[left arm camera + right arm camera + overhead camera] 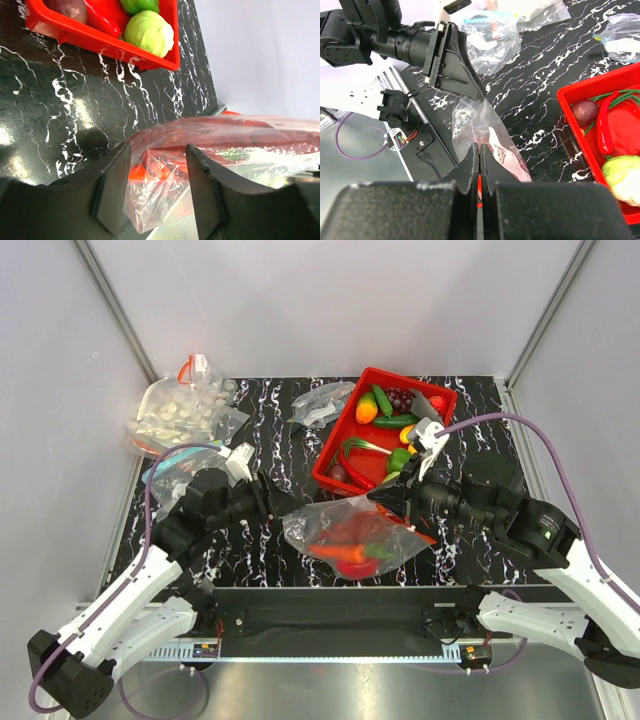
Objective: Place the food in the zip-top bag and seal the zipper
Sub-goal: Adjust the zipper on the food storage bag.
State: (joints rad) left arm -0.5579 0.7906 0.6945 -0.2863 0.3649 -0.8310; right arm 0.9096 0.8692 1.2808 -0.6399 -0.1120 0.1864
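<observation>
Black marble table (270,430), both arms reaching in from the near edge. Red tray (340,427) sits at back right and holds loose food (385,422): green, orange and yellow pieces and a pale cabbage (150,32). The zip-top bag (340,530) hangs just in front of the tray, near table centre, with red pieces (350,533), an orange carrot (350,554) and a green bit (381,551) inside.

Left gripper (157,155) is at the bag's left corner, jaws spread, plastic between the fingers but not pinched. Right gripper (480,150) is clamped tight on the bag's right edge by the zipper (424,532). Can't tell if it is sealed.

Bag of pale round pieces (180,410) and teal-strip bag (175,465) lie far left.
</observation>
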